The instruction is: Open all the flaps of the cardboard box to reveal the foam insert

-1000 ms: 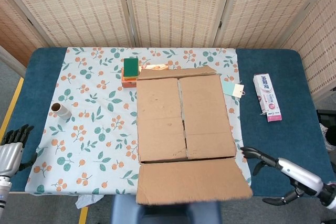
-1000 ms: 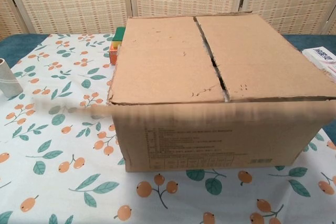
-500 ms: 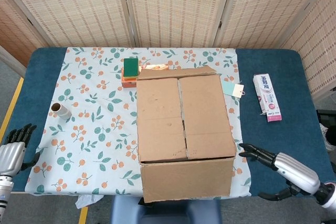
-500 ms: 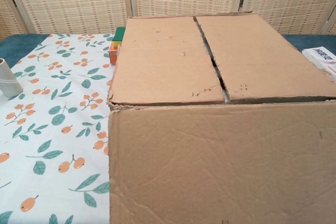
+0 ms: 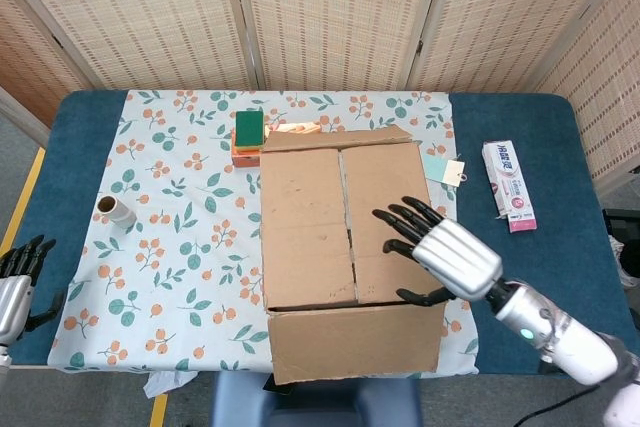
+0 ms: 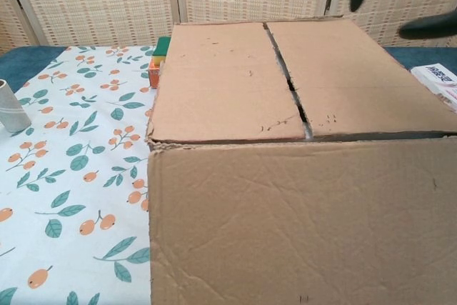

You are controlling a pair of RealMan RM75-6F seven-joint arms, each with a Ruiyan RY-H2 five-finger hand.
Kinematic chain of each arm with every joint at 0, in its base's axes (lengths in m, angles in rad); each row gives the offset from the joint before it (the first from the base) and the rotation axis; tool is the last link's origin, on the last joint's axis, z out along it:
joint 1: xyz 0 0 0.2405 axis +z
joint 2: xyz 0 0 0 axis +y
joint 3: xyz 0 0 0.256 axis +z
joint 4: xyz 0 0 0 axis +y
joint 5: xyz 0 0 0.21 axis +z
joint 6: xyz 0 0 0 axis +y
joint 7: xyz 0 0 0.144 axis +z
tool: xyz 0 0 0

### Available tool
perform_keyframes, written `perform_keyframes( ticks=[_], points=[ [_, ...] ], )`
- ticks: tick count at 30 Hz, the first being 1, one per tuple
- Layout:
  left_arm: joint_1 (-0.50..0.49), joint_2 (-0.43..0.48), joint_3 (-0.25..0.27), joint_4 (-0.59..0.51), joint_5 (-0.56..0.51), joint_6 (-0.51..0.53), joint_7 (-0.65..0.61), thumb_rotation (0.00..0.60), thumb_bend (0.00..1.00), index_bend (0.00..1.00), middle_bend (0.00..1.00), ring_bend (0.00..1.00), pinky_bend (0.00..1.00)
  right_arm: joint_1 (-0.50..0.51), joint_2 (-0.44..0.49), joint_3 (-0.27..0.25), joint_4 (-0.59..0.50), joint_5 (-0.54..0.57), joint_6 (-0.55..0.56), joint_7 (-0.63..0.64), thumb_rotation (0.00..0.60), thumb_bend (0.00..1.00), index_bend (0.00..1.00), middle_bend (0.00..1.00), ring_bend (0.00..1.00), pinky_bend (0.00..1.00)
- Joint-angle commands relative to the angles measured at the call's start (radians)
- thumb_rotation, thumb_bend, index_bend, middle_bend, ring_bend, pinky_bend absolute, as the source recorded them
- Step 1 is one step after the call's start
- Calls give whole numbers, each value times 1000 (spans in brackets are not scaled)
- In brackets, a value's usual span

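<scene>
Two inner flaps still lie shut across the top of the cardboard box (image 5: 350, 232), their seam running near to far, which is also the box's long axis in the head view. The box sits mid-table on the flowered cloth (image 5: 170, 217), and its near flap (image 5: 355, 339) hangs folded down over the front wall. The far flap (image 5: 335, 138) leans outward a little.

I have my right hand (image 5: 440, 252) above the right inner flap, fingers (image 5: 400, 217) spread apart and empty; I cannot tell whether they touch the cardboard. My left hand (image 5: 18, 282) sits off the near-left table edge, fingers apart, holding nothing.

Just beyond the box's far-left corner lies a green sponge (image 5: 249, 128) on an orange block (image 5: 240, 153). A paper tag (image 5: 443, 170) lies beside the box's far-right corner, a pink tube box (image 5: 509, 185) further right, and a cardboard roll (image 5: 117, 210) well to the left.
</scene>
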Motion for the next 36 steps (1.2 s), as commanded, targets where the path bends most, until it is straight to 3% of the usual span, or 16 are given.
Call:
perform_keyframes(
  ticks=[1, 9, 13, 36],
  points=[
    [5, 3, 1, 0, 12, 10, -14, 600, 504, 8, 0, 0, 0, 99, -90, 102, -49, 165, -107, -150, 328, 390, 370, 111, 11, 0],
    [4, 6, 0, 12, 18, 5, -46, 600, 504, 14, 0, 0, 0, 162, -174, 134, -12, 304, -168, -243, 326, 390, 457, 64, 0, 0],
    [1, 9, -1, 17, 17, -7, -60, 600, 504, 27, 0, 0, 0, 191, -213, 132, 30, 343, -196, -286, 288, 390, 513, 56, 0, 0],
    [5, 27, 4, 38, 59, 0, -164, 600, 504, 0, 0, 0, 0, 340, -398, 64, 204, 604, -271, -496, 241, 390, 527, 10, 0, 0]
  ],
)
